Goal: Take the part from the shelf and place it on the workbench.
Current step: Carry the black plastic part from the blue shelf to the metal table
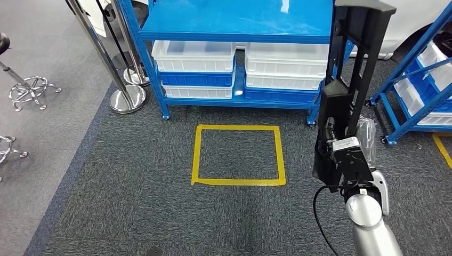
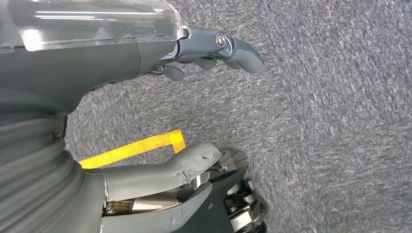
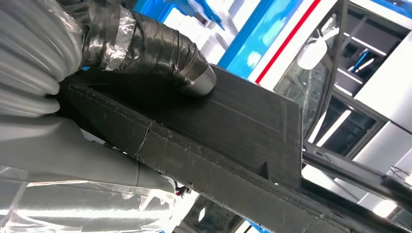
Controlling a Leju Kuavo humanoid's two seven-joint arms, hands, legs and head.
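Our right hand is clamped on the part, thumb pressed on its flat face, fingers wrapped under; grip sits at the part's lower end, so the long black piece stands up well above the hand, near upright in head view. Our left hand hangs over the carpet, fingers apart, holding nothing.

Risks as we judge them:
- Top-heavy hold: most of the part's length is above the grip, so any swing while we turn or walk could lever it loose or rotate it in the hand.
- Upper end is close in front of the blue shelf; a careless turn could clip the frame or the white bins.
- Part blocks our head view on the right.

Worktop isn't visible; yellow floor square lies left of the hand.
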